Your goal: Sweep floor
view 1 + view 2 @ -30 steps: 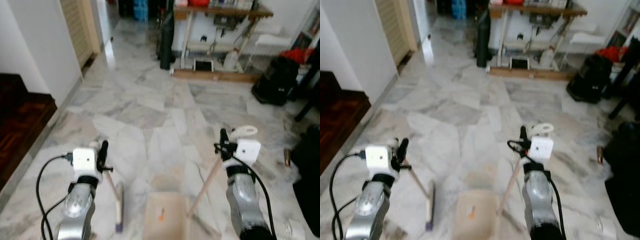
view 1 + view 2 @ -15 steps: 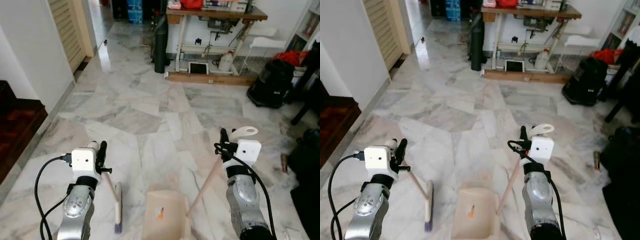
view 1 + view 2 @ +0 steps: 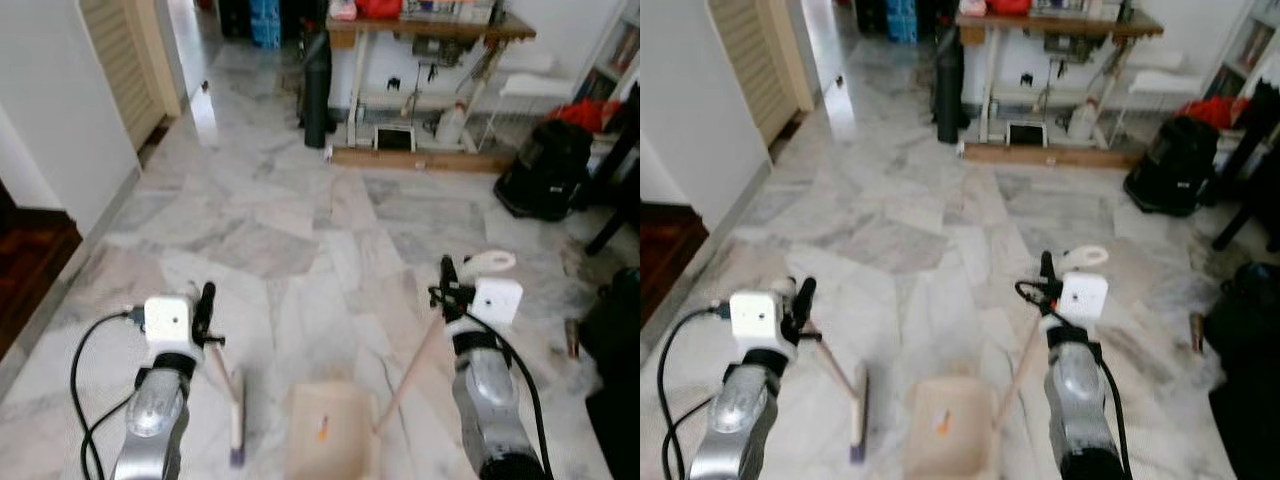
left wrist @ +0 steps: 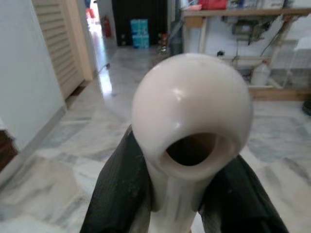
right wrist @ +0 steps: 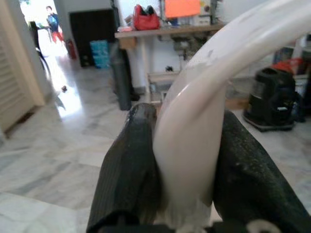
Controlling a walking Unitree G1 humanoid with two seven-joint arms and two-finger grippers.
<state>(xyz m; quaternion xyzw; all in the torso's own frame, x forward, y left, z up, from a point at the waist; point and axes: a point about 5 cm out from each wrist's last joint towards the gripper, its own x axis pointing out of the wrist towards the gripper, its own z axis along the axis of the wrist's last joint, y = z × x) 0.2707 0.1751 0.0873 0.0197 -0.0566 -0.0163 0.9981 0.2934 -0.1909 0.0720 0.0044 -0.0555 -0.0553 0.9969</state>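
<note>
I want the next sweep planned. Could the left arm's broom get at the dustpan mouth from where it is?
Probably yes. The left gripper holds the broom, whose head rests on bare marble floor just left of the dustpan, with nothing between them.

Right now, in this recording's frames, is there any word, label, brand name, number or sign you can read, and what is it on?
None can be read.
Dustpan: an orange mark, too small and blurred to tell whether it is print.
Blue boxes at the far end of the room: markings too blurred to read.
Orange panel above the wooden table: no text can be made out.
</note>
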